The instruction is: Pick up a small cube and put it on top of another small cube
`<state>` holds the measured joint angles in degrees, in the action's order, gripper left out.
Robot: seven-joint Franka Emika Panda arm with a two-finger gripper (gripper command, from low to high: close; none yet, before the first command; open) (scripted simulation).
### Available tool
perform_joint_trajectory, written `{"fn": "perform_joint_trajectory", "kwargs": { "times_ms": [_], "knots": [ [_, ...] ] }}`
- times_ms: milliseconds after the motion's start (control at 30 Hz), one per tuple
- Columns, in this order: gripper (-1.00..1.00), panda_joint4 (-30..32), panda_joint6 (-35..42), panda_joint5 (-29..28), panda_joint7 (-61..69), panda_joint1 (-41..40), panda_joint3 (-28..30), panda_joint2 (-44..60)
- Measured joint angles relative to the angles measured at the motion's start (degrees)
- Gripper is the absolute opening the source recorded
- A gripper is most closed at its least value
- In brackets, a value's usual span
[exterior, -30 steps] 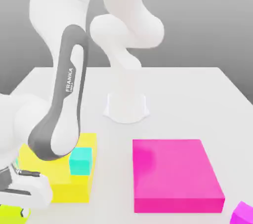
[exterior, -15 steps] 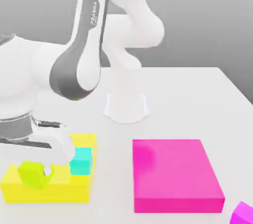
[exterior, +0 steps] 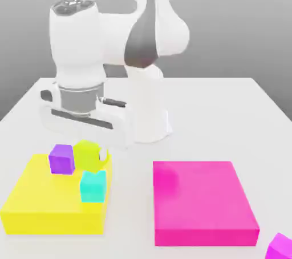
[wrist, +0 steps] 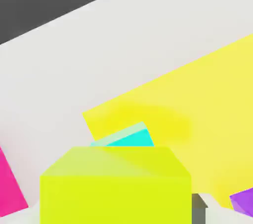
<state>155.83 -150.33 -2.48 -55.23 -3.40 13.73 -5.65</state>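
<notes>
Gripper (exterior: 89, 158) pinching one small lime cube (exterior: 88, 156) — held above one yellow slab (exterior: 40, 201). One cyan cube (exterior: 93, 186) at slab's 3 o'clock edge, two purple cubes (exterior: 61, 158), one magenta slab (exterior: 202, 202).

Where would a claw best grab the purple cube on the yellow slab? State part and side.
Probably from straight above, pinching two opposite upright faces of the purple cube: it sits flat on the yellow slab, top bare, with flat parallel sides.
</notes>
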Motion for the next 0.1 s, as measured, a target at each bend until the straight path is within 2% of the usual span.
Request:
{"fn": "perform_joint_trajectory", "kwargs": {
  "times_ms": [100],
  "knots": [
    [1.0,0.0,0.0,0.0,0.0,0.0,0.0,0.0]
  ]
}}
